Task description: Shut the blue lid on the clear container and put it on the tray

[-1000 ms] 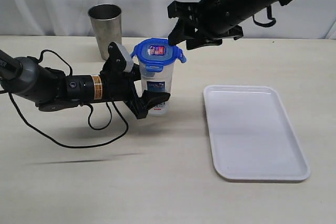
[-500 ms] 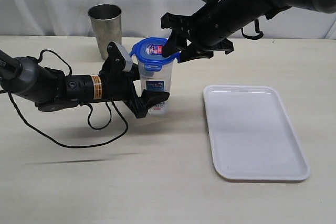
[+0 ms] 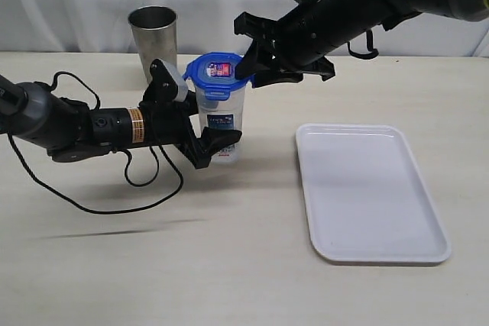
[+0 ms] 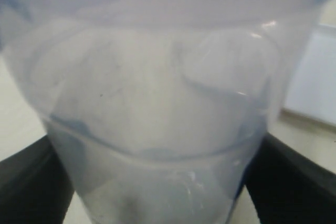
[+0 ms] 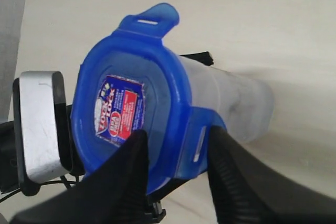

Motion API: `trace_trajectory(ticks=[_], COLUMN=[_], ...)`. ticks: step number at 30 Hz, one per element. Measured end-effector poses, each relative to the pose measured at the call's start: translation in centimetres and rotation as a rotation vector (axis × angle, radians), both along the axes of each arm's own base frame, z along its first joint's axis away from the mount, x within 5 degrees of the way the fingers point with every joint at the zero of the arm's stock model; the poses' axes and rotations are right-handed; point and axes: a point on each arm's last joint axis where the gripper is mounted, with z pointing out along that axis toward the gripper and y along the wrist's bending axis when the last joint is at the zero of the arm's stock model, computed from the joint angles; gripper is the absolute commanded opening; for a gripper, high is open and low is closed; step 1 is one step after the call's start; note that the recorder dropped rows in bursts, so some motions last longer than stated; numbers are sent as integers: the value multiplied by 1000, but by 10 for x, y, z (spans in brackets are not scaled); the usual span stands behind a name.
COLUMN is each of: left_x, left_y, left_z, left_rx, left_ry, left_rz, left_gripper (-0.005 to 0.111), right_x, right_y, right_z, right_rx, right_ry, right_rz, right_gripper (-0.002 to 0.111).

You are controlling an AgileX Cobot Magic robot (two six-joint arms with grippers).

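The clear container (image 3: pixel 223 112) stands upright on the table with the blue lid (image 3: pixel 216 69) sitting on its rim. My left gripper (image 3: pixel 197 111) is shut on the container's body. In the left wrist view the container (image 4: pixel 157 103) fills the picture, with a black finger (image 4: pixel 26 182) against each side of it. My right gripper (image 3: pixel 250 70) is shut on the lid's right edge. In the right wrist view one finger (image 5: pixel 126 182) lies over the lid (image 5: pixel 131 108), and the other is outside a folded-down flap (image 5: pixel 197 140). Another flap (image 5: pixel 152 19) sticks out. The white tray (image 3: pixel 370 188) lies to the right.
A grey steel cup (image 3: pixel 153 40) stands behind the left gripper, close to the container. The left arm's black cable (image 3: pixel 145 188) loops over the table in front of that arm. A white curtain hangs behind the table.
The right gripper came down from above onto the lid's right edge, and the flap that stuck out there is now folded down. The left gripper and container shifted slightly left.
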Motion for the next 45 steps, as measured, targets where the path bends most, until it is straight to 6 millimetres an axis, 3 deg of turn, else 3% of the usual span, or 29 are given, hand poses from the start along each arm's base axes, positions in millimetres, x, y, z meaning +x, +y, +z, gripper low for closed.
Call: trace_trajectory(ticks=[8,19,26,37,45], left_x=[2,2,1,1,-1], left_y=[5,5,5,3,0], left_z=[0,-1,-1,-1,-1], left_rx=[-2,1,13,20,11], left_ry=[4,2,-15,-13,-2], left_rz=[20,20,3,1,-10], left_gripper=[0,0,0,0,0], right_x=[6,3,1,7,2], right_y=[3,4,4,-21,-32], right_z=[-11,-12,-14,-9,3], right_rx=[84,105,84,75,16], right_ry=[37,67,60,49,-53], right_rz=[8,38,90,67,152], right_gripper=[23,24,53,55,55])
